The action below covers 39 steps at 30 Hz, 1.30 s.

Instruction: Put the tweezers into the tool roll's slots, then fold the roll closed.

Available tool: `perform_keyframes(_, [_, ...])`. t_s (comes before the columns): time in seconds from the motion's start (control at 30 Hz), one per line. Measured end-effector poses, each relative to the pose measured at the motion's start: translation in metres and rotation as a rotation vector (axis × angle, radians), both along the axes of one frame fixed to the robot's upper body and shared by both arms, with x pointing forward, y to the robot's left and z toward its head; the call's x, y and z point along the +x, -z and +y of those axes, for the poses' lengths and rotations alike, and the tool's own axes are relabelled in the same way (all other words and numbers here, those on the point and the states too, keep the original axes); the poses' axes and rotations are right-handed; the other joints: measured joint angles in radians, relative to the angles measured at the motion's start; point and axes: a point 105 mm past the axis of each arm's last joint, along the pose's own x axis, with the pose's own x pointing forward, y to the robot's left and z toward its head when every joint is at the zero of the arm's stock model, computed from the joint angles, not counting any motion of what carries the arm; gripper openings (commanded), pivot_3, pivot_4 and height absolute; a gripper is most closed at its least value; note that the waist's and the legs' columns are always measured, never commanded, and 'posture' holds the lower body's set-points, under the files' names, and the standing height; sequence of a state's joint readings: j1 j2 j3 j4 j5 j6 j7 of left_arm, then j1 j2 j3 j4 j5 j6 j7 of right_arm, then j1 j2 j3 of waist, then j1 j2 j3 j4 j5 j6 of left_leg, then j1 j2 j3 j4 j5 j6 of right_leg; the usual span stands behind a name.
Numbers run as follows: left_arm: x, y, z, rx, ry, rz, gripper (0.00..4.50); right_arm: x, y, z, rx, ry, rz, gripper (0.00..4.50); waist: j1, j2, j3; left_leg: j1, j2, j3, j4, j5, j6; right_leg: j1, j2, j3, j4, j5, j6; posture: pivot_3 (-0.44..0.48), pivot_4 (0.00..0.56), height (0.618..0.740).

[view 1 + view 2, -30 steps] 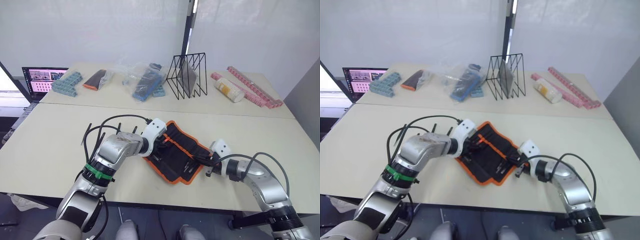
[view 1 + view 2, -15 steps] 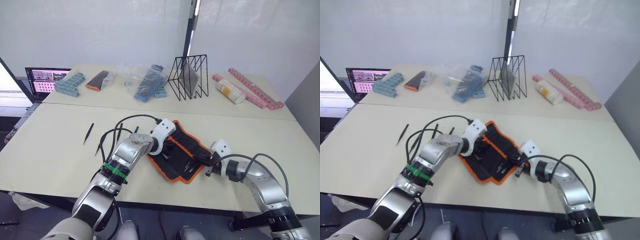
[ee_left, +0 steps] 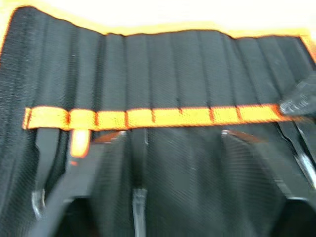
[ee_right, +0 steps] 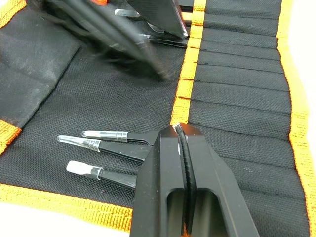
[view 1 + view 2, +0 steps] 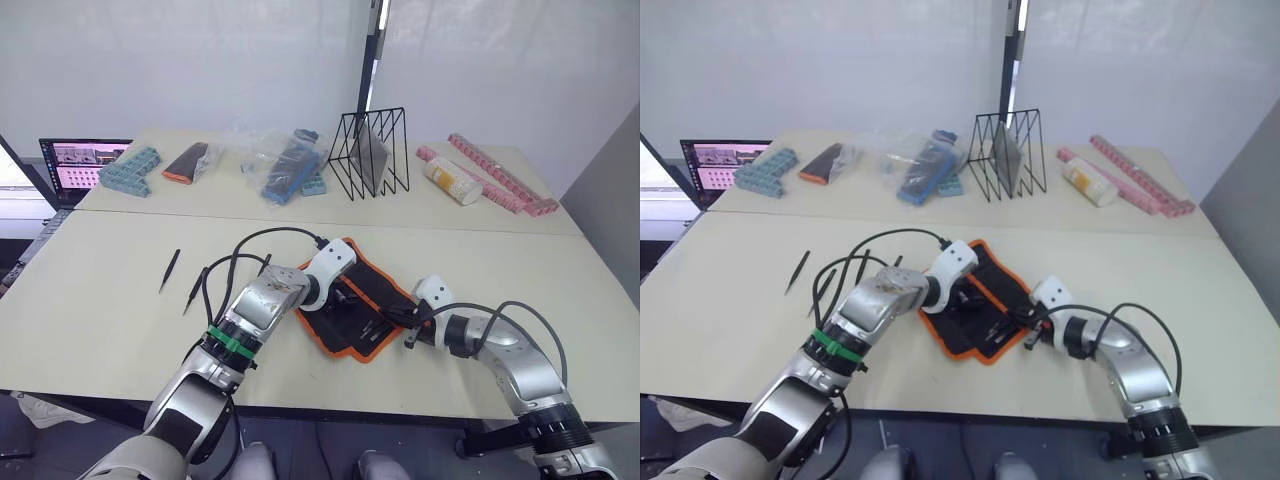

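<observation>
Tool roll (image 5: 352,310): black fabric with orange edging, lying open and flat near the front middle of the table (image 5: 100,300), set at a slant.
Slots (image 4: 237,74): row of narrow black pockets bordered by the orange inner stripe (image 3: 148,117); three tweezers (image 4: 98,145) lie side by side on the roll's inner face, pale capped tips outward, their other ends toward the stripe.
Loose tweezers: one (image 5: 170,270) on the bare table well to the left of the roll; a second (image 5: 194,290) just right of it, near the left arm's cables.
Left gripper (image 5: 340,292): over the roll's left part, fingers low above the fabric; the wrist view shows its two dark fingers spread apart with a tweezer lying on the roll between them.
Right gripper (image 4: 182,136): at the roll's right edge, tips closed flat against each other, holding nothing, resting at the orange stripe just beside the three tweezers.
Back table: wire rack (image 5: 368,152), clear bags with blue parts (image 5: 290,165), teal blocks (image 5: 128,170), wrapped black-and-orange pouch (image 5: 186,160), pink strips (image 5: 500,185), laptop (image 5: 80,160).
</observation>
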<state>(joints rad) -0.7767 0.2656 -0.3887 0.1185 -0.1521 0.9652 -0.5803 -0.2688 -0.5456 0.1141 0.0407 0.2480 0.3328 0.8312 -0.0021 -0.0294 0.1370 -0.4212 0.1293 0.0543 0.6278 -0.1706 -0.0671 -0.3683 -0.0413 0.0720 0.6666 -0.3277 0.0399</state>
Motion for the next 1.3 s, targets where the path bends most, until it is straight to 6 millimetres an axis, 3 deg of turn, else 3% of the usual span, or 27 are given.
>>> perform_keyframes(0.23, [-0.006, -0.034, 0.032, -0.030, -0.092, 0.009, 4.42, 0.005, 0.000, -0.001, 0.001, -0.001, -0.002, 0.00, 0.005, 0.000, 0.000, -0.001, -0.001, -0.001, 0.000, 0.000, 0.000, 0.000, 0.000, 0.000, -0.001, 0.000, 0.001, 0.000, 0.150, 0.713])
perform_keyframes(0.4, [0.008, -0.064, 0.078, -0.110, -0.274, -0.065, 4.42, 0.006, 0.001, 0.002, -0.002, -0.022, -0.006, 0.00, 0.004, 0.000, 0.000, -0.001, -0.001, -0.002, 0.000, 0.000, 0.000, 0.000, 0.000, 0.000, -0.001, 0.000, 0.001, 0.000, 0.150, 0.713])
perform_keyframes(0.5, [0.017, -0.092, 0.114, -0.199, -0.403, -0.205, 4.42, 0.007, 0.000, 0.002, -0.001, -0.025, -0.007, 0.00, 0.003, 0.000, 0.000, -0.001, -0.001, -0.002, 0.000, 0.000, 0.000, 0.000, 0.000, 0.000, -0.001, 0.000, 0.001, 0.000, 0.150, 0.713])
perform_keyframes(0.57, [0.015, -0.101, 0.137, -0.230, -0.467, -0.269, 4.42, 0.007, 0.000, 0.002, 0.000, -0.032, -0.004, 0.00, 0.003, 0.000, 0.000, -0.001, -0.001, -0.001, -0.001, 0.000, 0.000, 0.000, 0.000, 0.000, -0.002, 0.000, 0.001, 0.000, 0.150, 0.713])
perform_keyframes(0.63, [0.004, -0.092, 0.167, -0.197, -0.523, -0.328, 4.42, 0.007, -0.001, 0.003, 0.001, -0.040, -0.003, 0.00, -0.002, 0.000, 0.000, 0.000, -0.001, -0.001, -0.002, 0.000, 0.000, 0.000, -0.001, 0.001, -0.002, 0.000, 0.001, 0.000, 0.150, 0.713])
perform_keyframes(0.77, [-0.023, -0.057, 0.205, -0.168, -0.592, -0.369, 4.42, 0.007, 0.000, -0.004, 0.003, -0.023, 0.004, 0.00, 0.008, -0.002, 0.000, -0.001, -0.001, 0.000, -0.002, 0.000, 0.000, 0.000, -0.002, 0.001, -0.003, 0.000, 0.000, 0.000, 0.150, 0.713])
perform_keyframes(0.9, [-0.071, -0.023, 0.258, -0.205, -0.765, -0.353, 4.42, 0.009, 0.001, -0.013, 0.014, 0.013, 0.009, 0.00, 0.014, -0.003, 0.000, -0.001, -0.001, 0.000, -0.002, -0.001, 0.000, -0.001, -0.003, 0.000, -0.003, -0.001, 0.000, 0.000, 0.150, 0.713])
perform_keyframes(1.0, [-0.098, -0.009, 0.294, -0.187, -0.908, -0.386, 4.42, 0.009, 0.002, -0.017, 0.023, 0.029, 0.015, 0.00, 0.019, -0.005, 0.000, -0.001, -0.001, 0.000, -0.002, -0.001, 0.000, -0.003, -0.003, 0.000, -0.004, -0.001, -0.001, 0.000, 0.150, 0.713])
perform_keyframes(1.07, [-0.116, 0.004, 0.300, -0.185, -0.942, -0.392, 4.42, 0.009, 0.004, -0.016, 0.033, 0.033, 0.018, 0.00, 0.015, -0.006, -0.001, 0.000, -0.002, 0.001, -0.002, -0.001, 0.001, -0.002, -0.005, 0.000, -0.006, -0.001, 0.000, 0.000, 0.150, 0.713])
perform_keyframes(1.17, [-0.145, 0.034, 0.292, -0.233, -0.963, -0.334, 4.42, 0.010, 0.005, -0.015, 0.044, 0.031, 0.009, 0.00, 0.009, -0.010, -0.004, -0.002, -0.002, 0.001, -0.002, -0.002, 0.002, -0.001, -0.004, 0.000, -0.005, -0.002, -0.001, 0.000, 0.150, 0.713])
perform_keyframes(1.3, [-0.162, 0.039, 0.291, -0.256, -0.986, -0.349, 4.42, 0.014, 0.006, -0.016, 0.046, 0.040, 0.007, 0.00, 0.008, -0.011, -0.005, 0.001, -0.002, 0.001, -0.002, -0.002, 0.002, -0.003, -0.005, 0.000, -0.005, -0.002, -0.002, 0.000, 0.150, 0.713])
